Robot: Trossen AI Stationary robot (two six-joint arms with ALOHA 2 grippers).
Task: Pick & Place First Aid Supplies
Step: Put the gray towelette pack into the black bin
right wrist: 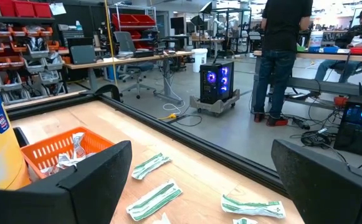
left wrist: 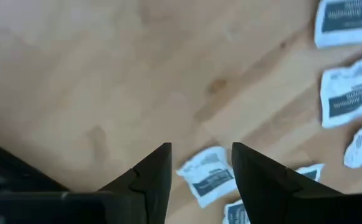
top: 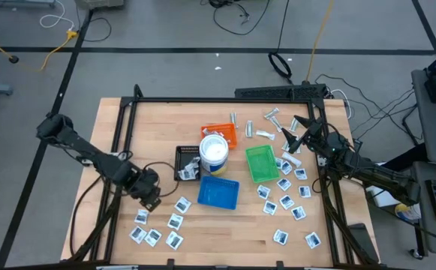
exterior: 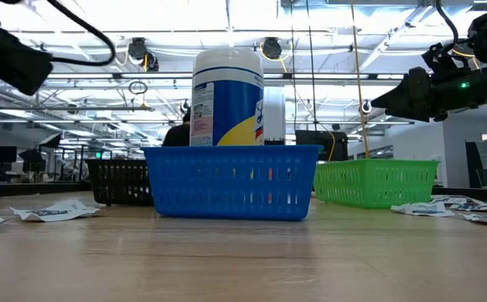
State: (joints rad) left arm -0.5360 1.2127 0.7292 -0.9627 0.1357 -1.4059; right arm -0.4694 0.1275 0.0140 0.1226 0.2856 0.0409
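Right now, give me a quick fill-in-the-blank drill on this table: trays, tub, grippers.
1. The white tub stands between the orange tray and the ____ tray.
2. The right gripper hovers near the table's far right corner with its fingers ____.
3. The left gripper hangs over loose ____ on the wood.
4. The green tray looks ____ inside.

Missing: blue; open; packets; empty

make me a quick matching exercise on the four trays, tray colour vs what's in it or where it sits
Trays:
1. orange tray
2. black tray
3. green tray
4. blue tray

Descriptions:
A. holds nothing
B. nearest the left gripper
C. nearest the table's front edge
D. holds a crumpled packet, at the far side

Pairs: 1-D, 2-B, 3-A, 4-C
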